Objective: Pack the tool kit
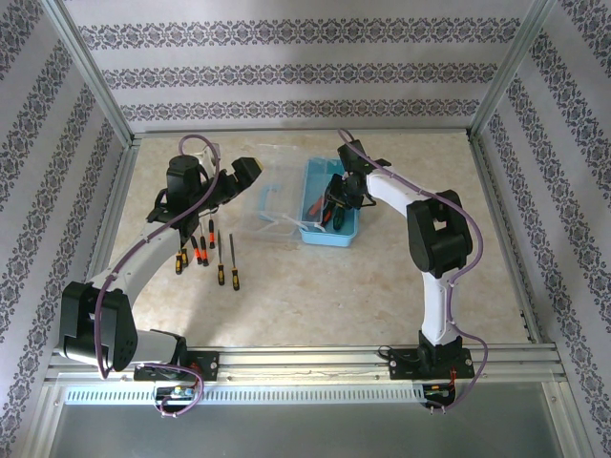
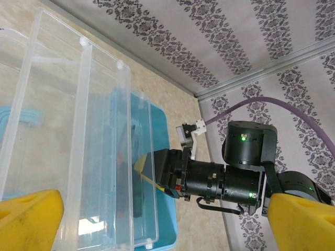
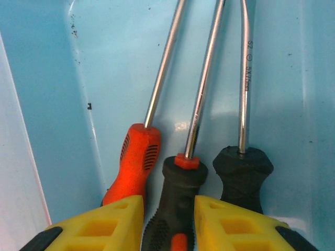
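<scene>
Beige tabletop (image 1: 382, 286) bears a blue case (image 1: 318, 174) holding orange-and-black screwdrivers (image 3: 183, 178).

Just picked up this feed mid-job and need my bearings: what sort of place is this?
Probably a staged robot test cell rather than a real workshop: patterned backdrop walls, an aluminium frame boxing them in, and a beige tabletop.

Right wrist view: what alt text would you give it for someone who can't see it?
The right gripper straddles the handle of a black-and-orange screwdriver lying in a blue box. An orange screwdriver lies to its left and a black screwdriver to its right, all three shafts pointing up the frame.
</scene>
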Controlling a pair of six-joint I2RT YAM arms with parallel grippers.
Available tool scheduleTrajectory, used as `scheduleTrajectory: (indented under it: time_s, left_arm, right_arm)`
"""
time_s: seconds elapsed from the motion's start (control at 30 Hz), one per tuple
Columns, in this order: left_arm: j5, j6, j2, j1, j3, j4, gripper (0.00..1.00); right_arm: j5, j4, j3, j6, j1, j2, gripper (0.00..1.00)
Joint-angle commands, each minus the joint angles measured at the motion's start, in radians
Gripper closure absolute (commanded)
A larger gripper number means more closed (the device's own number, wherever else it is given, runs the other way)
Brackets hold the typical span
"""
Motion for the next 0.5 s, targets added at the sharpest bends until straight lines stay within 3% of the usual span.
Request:
scheduleTrajectory:
  time_s: [0.0,0.27,0.47]
  left_arm:
    - [0.001,0.016,0.000,0.021,0.037,-0.021,0.00]
    - [-0.059,0.057,-0.005,0.041,0.037,-0.068,0.00]
    - [-0.087,0.113,0.004,0.100,0.053,-0.114,0.00]
  right_arm:
    - [-0.008,-0.024,0.030,-0.012,-0.011,-0.044,0.67]
    - [0.004,-0.007,-0.036,-0.059,-0.010,-0.195,0.66]
    - [-0.006,0.093,-0.194,-0.138,0.011,-0.366,0.60]
